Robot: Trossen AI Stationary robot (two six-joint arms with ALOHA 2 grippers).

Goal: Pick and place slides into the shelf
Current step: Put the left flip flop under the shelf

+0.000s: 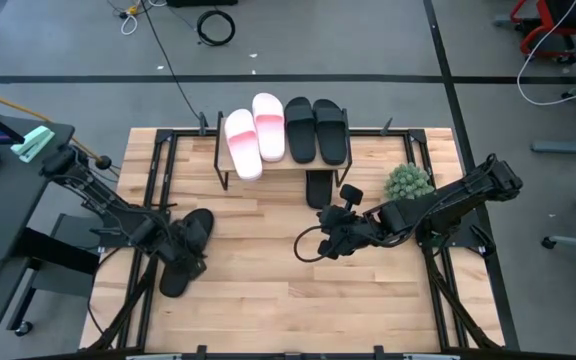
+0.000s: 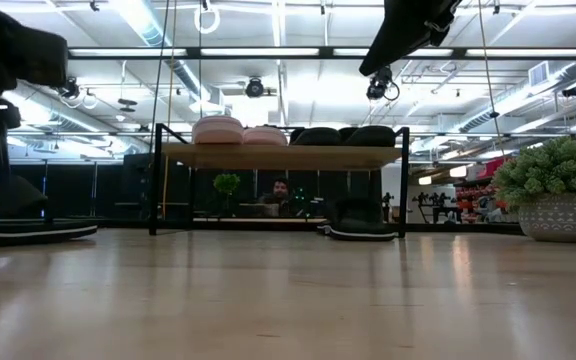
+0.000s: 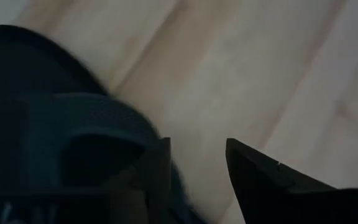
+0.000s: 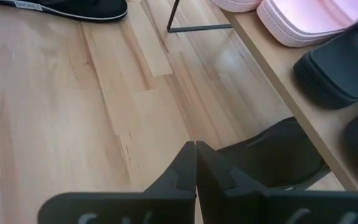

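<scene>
Showing faint unreadable white lettering: black slide [image 4: 73,6] sole edge.

There are two pink slides [image 1: 253,137] and four black slides [image 1: 316,130]. There is one shelf [image 1: 368,160], one little green plant [image 1: 408,182], one table [image 1: 268,290], and two robot arms [image 1: 98,195].

Pale wood table [image 1: 268,300], planked, smooth with a soft sheen. Light wood shelf [image 4: 272,62] on thin black metal rods. Pink slides [image 1: 256,135] rubbery and matt; black slides [image 1: 316,128] at three o'clock of them, matt rubber too. Dark matt plastic fingers [image 4: 179,174]. Speckled stone-look pot [image 2: 558,215] under the plant [image 1: 408,181].
</scene>
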